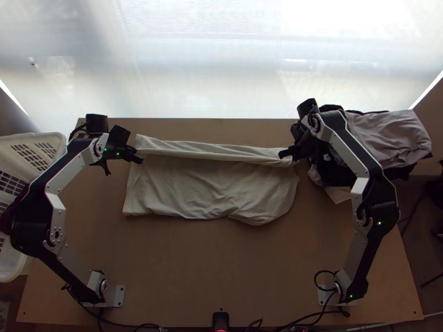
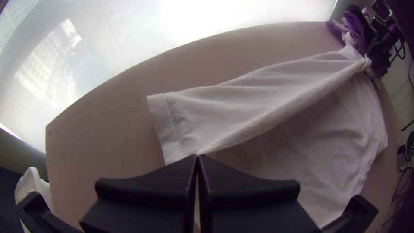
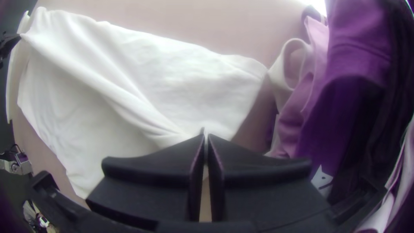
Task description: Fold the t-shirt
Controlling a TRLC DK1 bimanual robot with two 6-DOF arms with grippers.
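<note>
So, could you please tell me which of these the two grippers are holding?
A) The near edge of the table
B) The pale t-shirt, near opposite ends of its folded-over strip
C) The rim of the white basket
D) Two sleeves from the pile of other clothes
B: the left gripper and the right gripper each pinch the t-shirt, one near either end of the strip folded over along its far side.
</note>
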